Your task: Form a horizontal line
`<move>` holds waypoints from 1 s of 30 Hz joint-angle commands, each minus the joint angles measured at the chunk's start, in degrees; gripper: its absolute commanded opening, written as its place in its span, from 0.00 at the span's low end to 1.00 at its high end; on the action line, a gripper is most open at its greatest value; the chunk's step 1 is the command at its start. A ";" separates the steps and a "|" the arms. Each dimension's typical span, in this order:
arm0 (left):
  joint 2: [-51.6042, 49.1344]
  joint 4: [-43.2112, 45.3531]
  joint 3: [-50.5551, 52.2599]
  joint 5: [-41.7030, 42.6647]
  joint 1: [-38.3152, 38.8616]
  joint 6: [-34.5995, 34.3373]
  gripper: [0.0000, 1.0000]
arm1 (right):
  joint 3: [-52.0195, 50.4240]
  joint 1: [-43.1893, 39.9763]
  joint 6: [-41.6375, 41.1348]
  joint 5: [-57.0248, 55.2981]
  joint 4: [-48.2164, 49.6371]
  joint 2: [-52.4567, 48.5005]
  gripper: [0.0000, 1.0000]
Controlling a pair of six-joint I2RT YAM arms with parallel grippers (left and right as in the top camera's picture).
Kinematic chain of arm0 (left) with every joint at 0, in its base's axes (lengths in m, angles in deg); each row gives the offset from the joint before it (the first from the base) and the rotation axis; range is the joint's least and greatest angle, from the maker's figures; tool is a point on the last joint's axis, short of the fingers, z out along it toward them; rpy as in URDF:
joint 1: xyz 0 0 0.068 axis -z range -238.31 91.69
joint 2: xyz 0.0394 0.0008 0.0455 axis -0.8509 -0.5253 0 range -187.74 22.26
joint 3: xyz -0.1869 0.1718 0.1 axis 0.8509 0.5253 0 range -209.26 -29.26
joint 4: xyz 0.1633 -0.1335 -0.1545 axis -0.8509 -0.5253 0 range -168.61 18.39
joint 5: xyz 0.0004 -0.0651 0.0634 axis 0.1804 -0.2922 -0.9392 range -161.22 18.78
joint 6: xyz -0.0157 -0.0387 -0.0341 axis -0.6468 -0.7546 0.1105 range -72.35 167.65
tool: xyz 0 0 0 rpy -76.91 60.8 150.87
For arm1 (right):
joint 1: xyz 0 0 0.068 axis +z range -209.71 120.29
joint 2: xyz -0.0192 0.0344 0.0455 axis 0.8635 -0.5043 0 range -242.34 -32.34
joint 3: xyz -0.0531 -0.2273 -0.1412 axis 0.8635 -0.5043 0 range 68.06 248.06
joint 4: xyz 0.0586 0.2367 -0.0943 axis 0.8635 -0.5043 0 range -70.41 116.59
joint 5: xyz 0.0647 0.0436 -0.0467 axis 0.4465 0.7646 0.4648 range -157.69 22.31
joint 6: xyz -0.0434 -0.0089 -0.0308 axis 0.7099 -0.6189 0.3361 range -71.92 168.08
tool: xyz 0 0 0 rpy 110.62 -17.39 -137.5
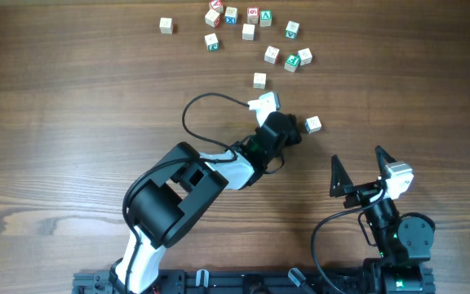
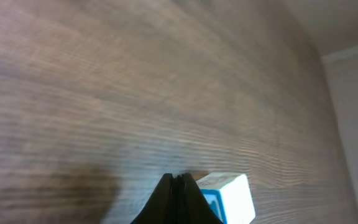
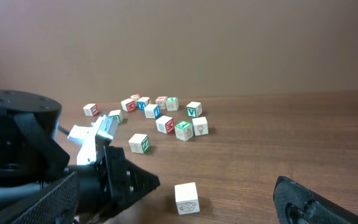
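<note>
No bar of three touching cubes shows in any view; all the cubes lie apart. A pale wooden cube [image 1: 312, 124] lies alone right of centre. It also shows in the right wrist view [image 3: 186, 198], and in the left wrist view [image 2: 232, 196] with a blue mark on its side. My left gripper [image 1: 294, 132] is shut and empty, its closed fingertips [image 2: 176, 186] right beside that cube's left side. My right gripper [image 1: 357, 170] is open and empty, low at the right, well short of the cube.
Several cubes with red, green and blue symbols lie scattered at the far edge [image 1: 251, 33] [image 3: 166, 115]. One plain cube [image 1: 259, 80] lies just beyond the left gripper, and another [image 1: 166, 25] at the far left. The left arm [image 1: 178, 188] slants across the middle.
</note>
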 commanded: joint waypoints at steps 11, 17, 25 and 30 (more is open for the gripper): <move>-5.38 0.61 -0.72 0.61 0.33 -12.22 0.04 | 0.04 -0.09 0.70 -0.52 0.11 0.04 1.00; -6.43 2.36 -0.74 2.56 0.72 -12.70 0.04 | 0.04 -0.09 0.72 -0.52 0.11 0.04 1.00; -6.43 3.39 -0.81 2.93 2.51 -12.70 0.06 | 0.04 -0.09 0.72 -0.52 0.11 0.04 1.00; -6.43 3.45 -1.11 2.89 2.64 -12.68 0.06 | 0.04 -0.09 0.72 -0.52 0.11 0.04 1.00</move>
